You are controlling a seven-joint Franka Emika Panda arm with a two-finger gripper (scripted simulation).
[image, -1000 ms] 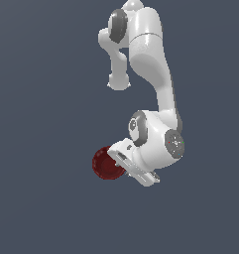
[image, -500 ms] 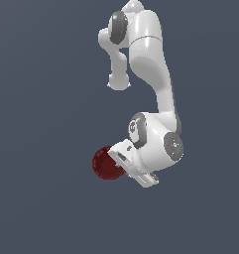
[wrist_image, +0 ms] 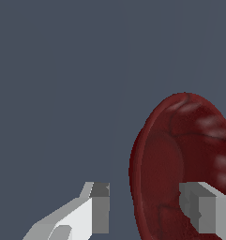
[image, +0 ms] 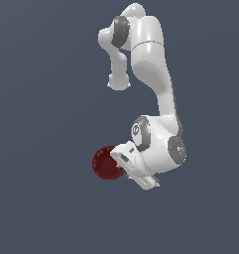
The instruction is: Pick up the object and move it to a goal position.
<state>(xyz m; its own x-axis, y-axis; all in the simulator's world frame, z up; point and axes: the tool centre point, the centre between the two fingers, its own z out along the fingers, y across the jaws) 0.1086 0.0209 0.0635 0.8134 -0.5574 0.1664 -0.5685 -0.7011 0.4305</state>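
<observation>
One glossy white jointed robot arm (image: 155, 84) with grey joint caps folds down over a flat, featureless slate-grey ground (image: 46, 124). Its gripper (wrist_image: 145, 206) sits low in the exterior view, beside a small dark red round dish (image: 107, 163) with a scalloped rim and a ribbed, textured inside (pale highlights on the ribs in the wrist view). Dish lies just off the gripper on the exterior view's left, touching or nearly so. Wrist view: two blocky grey-white fingers (wrist_image: 99, 206) stand apart, with a wide gap. One finger is clear of the dish on the grey side; the other overlaps the dish's hollow. Cannot tell whether either pad actually presses the rim, so no confirmed hold.
</observation>
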